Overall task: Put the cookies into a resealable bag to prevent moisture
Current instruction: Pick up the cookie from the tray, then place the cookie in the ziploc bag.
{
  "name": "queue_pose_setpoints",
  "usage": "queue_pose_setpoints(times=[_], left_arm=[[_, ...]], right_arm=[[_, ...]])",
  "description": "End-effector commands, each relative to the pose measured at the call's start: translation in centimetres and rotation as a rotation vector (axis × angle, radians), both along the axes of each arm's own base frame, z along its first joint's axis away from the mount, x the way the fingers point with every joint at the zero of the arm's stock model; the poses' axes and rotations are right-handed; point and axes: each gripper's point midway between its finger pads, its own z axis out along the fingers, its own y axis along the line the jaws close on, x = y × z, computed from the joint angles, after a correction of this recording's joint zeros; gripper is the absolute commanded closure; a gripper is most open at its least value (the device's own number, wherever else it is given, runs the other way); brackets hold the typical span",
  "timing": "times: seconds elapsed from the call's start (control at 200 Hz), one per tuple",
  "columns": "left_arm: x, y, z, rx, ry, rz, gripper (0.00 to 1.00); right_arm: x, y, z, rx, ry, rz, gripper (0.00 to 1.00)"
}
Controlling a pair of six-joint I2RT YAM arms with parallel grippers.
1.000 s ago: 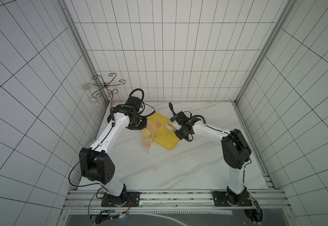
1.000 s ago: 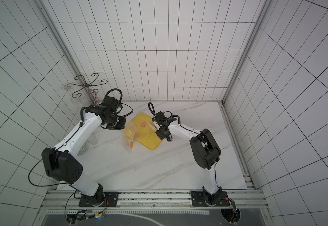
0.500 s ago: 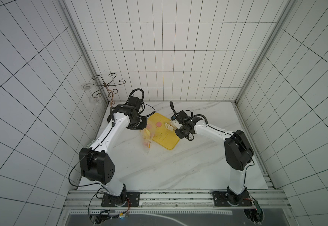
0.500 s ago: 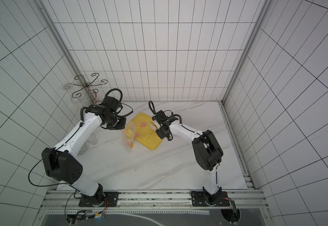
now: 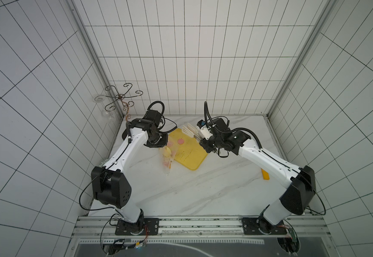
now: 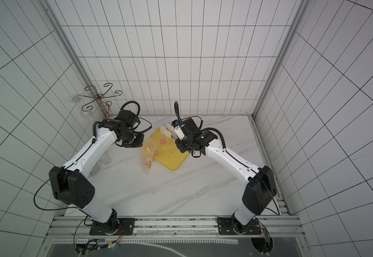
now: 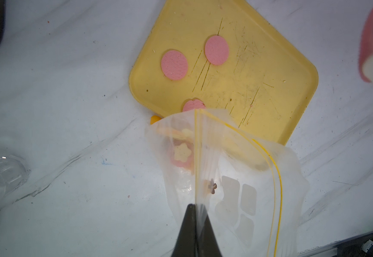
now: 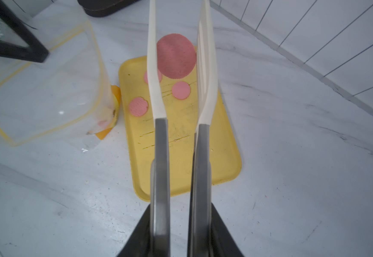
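One cookie (image 8: pixel 176 59) is held in tongs (image 8: pixel 153 66) clamped by the right gripper (image 8: pixel 181 222); the resealable bag (image 7: pixel 236 155) is pinched by the left gripper (image 7: pixel 195 207).

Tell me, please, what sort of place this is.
Probably a lab test cell dressed as a kitchen corner: white tiled walls on three sides, a marble-look counter, and two robot arms bolted to an aluminium rail at its front edge.

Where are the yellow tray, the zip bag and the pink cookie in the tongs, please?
yellow tray (image 8: pixel 181 160): right wrist view, bare scratched floor.
zip bag (image 7: pixel 232 160): left wrist view, clear side wall.
pink cookie (image 8: pixel 176 59): right wrist view, centre of its face.
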Motion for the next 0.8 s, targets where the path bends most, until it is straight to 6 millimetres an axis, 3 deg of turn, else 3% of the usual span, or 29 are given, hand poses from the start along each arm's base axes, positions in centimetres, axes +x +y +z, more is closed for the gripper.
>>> queue_pose_setpoints(times=[0.0,0.19,0.53,0.795], left_arm=[[1.0,-0.7,0.6,-0.019,-0.027,-0.013,1.0],[1.1,-1.1,0.9,-0.041,-0.029,-0.015,1.0],[0.8,-0.9,2.1,-0.061,-0.047,-0.004,1.0],[0.7,-1.2,2.1,-0.07,-0.044,-0.009,1.0]], right_arm=[[-3.2,2.6,2.6,0.108,0.025,0.087,0.66],[-5.7,4.0,1.5,0.122,0.086,0.149,0.66],[-5.5,3.5,-2.0,0.027,0.138,0.132,0.66],[-5.0,3.7,-0.8,0.046,0.101,0.123,0.55]])
